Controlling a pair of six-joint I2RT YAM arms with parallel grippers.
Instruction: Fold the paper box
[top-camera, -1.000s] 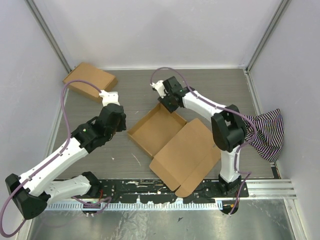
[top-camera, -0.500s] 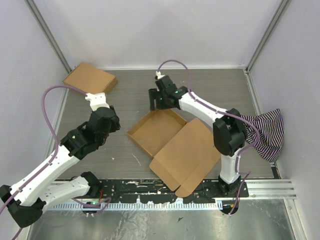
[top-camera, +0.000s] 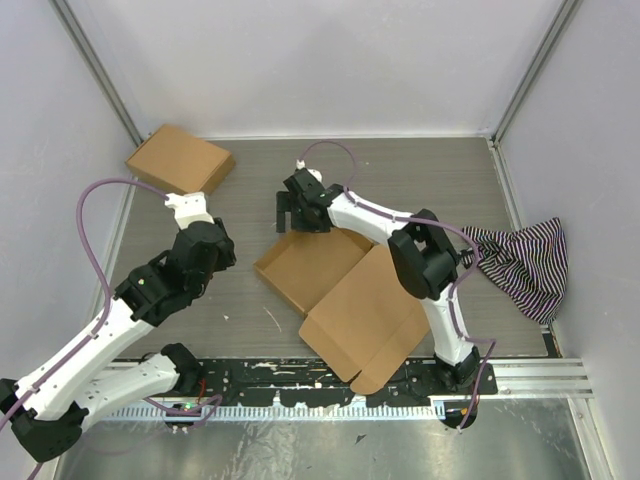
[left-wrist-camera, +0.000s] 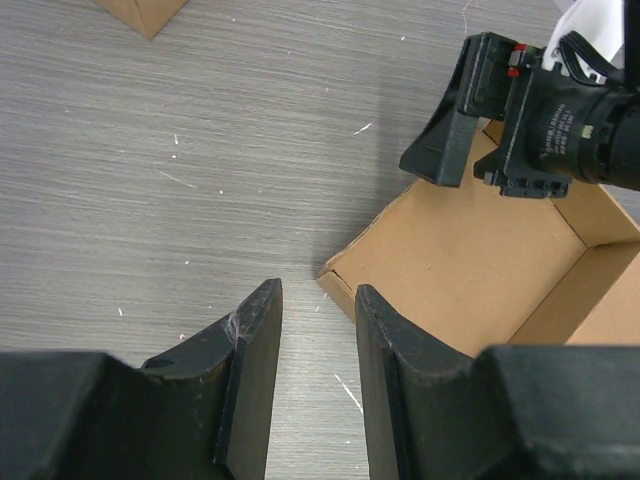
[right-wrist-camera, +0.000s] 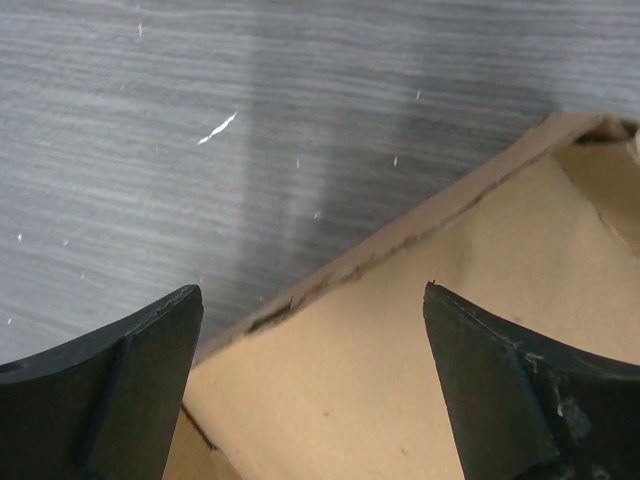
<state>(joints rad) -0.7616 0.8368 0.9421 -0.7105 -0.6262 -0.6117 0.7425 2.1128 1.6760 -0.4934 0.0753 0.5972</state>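
Note:
The paper box (top-camera: 312, 262) lies in the middle of the table as a shallow brown tray, its lid panel (top-camera: 375, 310) spread flat toward the near right. My right gripper (top-camera: 298, 213) hangs wide open over the tray's far-left wall, holding nothing. In the right wrist view, that gripper (right-wrist-camera: 310, 300) shows the cardboard edge (right-wrist-camera: 400, 400) running under the gap. My left gripper (left-wrist-camera: 320, 290) is open with a narrow gap and bare table between the fingers. It sits just left of the box's left corner (left-wrist-camera: 345, 270). From above, the left gripper (top-camera: 222, 248) is mostly hidden under its wrist.
A finished brown cardboard box (top-camera: 180, 160) sits at the far left corner. A black-and-white striped cloth (top-camera: 525, 262) lies against the right wall. Grey walls close in the table on three sides. The arm bases stand on a rail (top-camera: 300, 375) at the near edge.
My right gripper has slid left along the box's far wall and opened wide. The left arm has drawn back a little toward the near left, its gap about the same.

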